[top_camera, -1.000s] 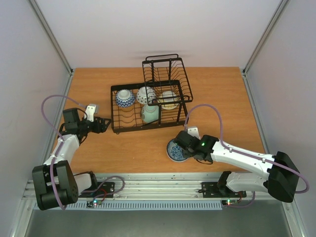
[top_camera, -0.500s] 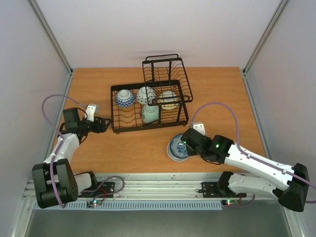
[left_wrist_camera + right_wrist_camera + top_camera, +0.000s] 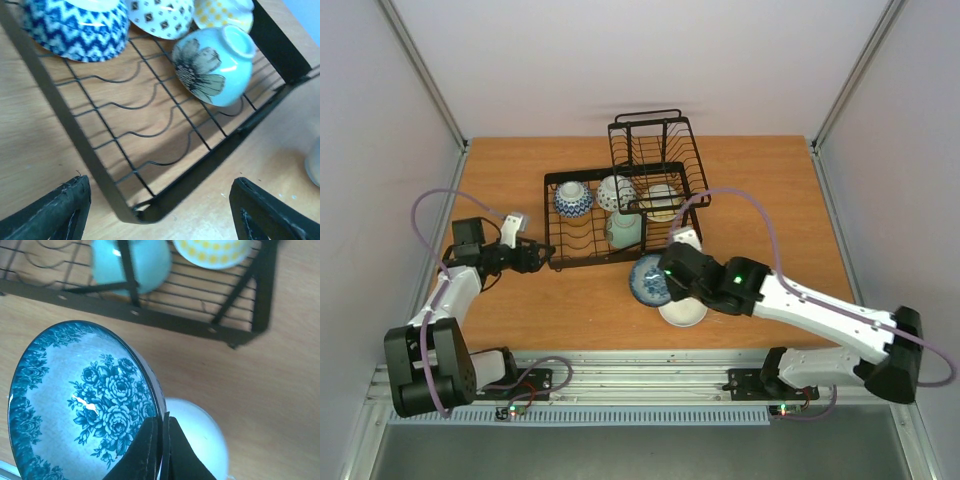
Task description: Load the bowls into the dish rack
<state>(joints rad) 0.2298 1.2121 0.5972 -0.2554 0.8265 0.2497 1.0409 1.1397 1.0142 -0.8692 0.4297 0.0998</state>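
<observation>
Right gripper [image 3: 161, 437] pinches rim of blue floral bowl [image 3: 85, 400], tilted, just beside dish rack [image 3: 610, 258]. Advice: carry over its near side, seat edgewise in free slot. Left gripper [image 3: 534, 256] spread, empty.

Floral bowl [image 3: 85, 405] is glossy glazed ceramic, dish rack [image 3: 170, 321] matt black wire, table [image 3: 260, 405] smooth wood-grain.

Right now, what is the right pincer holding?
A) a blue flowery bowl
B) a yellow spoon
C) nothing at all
A: the right pincer is shut on the rim of the blue flowery bowl, as the right wrist view shows.
</observation>
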